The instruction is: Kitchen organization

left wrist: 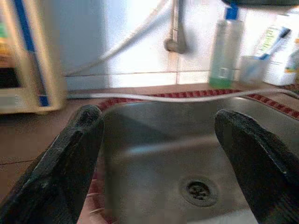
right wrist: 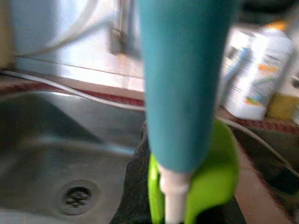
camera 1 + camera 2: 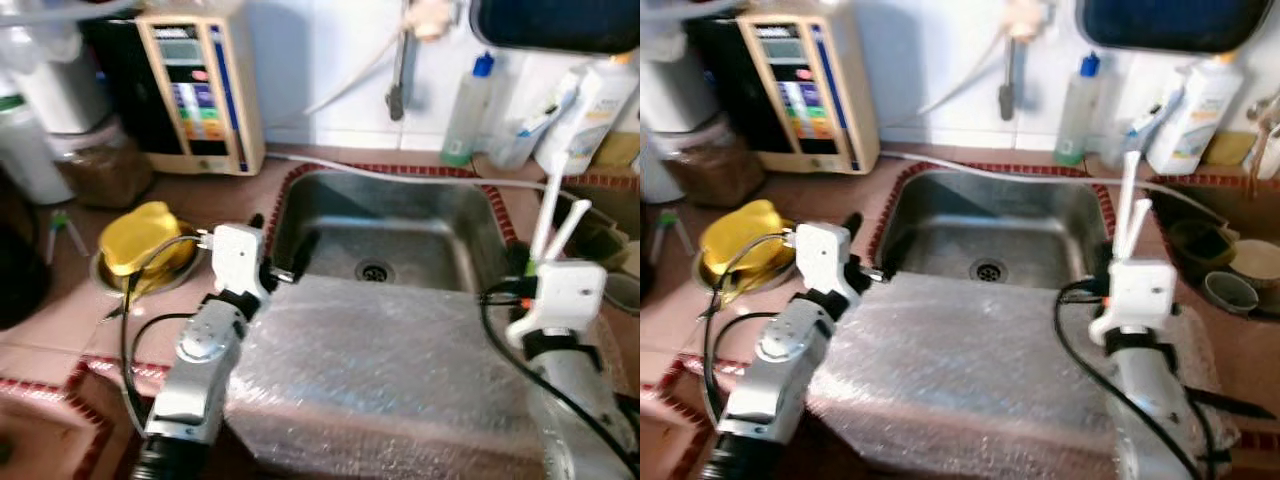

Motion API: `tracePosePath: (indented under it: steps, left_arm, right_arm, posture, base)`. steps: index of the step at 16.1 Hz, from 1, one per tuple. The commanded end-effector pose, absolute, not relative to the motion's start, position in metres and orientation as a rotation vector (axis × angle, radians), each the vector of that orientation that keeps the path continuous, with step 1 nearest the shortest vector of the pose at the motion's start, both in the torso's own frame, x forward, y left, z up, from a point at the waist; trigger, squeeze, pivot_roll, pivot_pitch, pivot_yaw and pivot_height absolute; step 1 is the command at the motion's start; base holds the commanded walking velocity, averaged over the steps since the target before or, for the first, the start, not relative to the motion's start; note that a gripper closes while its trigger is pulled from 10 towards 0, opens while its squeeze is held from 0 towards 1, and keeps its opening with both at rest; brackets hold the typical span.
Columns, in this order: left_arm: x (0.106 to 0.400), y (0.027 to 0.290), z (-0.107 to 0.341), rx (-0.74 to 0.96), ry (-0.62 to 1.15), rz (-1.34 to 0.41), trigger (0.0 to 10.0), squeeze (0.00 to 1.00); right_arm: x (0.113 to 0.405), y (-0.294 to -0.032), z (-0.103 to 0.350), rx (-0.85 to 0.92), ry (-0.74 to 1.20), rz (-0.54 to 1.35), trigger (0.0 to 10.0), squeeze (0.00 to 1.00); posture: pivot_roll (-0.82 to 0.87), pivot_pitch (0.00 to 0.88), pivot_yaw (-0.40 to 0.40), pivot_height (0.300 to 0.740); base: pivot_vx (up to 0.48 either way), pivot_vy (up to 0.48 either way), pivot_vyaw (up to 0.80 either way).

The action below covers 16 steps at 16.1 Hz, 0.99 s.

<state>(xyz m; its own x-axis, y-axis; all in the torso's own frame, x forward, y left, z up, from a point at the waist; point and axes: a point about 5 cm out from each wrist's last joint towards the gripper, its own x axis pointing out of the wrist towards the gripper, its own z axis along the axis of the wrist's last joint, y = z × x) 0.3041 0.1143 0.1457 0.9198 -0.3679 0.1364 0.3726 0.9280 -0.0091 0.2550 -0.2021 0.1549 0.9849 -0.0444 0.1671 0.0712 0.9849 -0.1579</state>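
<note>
Left claw (image 3: pixel 283 262) spread wide at the sink's (image 3: pixel 400 215) left rim, basin open ahead. Right claw (image 3: pixel 1118 262) clamps a teal-handled tool (image 2: pixel 184 84) at the right rim.

My left arm (image 3: pixel 195 370) reaches fwd from lower left, silver, w/ black cable looping off the wrist. Left gripper (image 1: pixel 159 154) sits w/ its two black fingers (image 1: pixel 70 163) spread wide apart, nothing btwn them. My right arm (image 3: pixel 1145 390) comes up from lower right, wrist block white, cable trailing down its side. Right gripper (image 3: pixel 1110 262) is closed on a teal-handled tool.
</note>
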Motion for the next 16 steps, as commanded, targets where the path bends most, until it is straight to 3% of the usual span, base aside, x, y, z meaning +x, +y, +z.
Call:
tracePosePath:
  steps: [1,11,16]
  left_arm:
    - [0.3038,0.1194,0.1475,-0.026,-0.139,-0.363,10.0,0.00]
    - [0.3035,0.1178,0.1481,-0.029,-0.146,-0.375,10.0,0.00]
    - [0.3033,0.1173,0.1482,-0.032,-0.145,-0.382,10.0,0.00]
  right_arm:
    - [0.2567,-0.1999,0.1618,-0.168,-0.190,-0.048,10.0,0.00]
    - [0.2573,-0.2007,0.1637,-0.172,-0.195,-0.052,10.0,0.00]
    - [0.2572,-0.2006,0.1633,-0.174,-0.194,-0.052,10.0,0.00]
  posture:
    - [0.05,0.000,0.037,0.740]
    - [0.04,0.000,0.036,0.740]
    - [0.04,0.000,0.036,0.740]
  base:
    - [0.000,0.000,0.00]
    - [0.000,0.000,0.00]
    - [0.259,0.000,0.00]
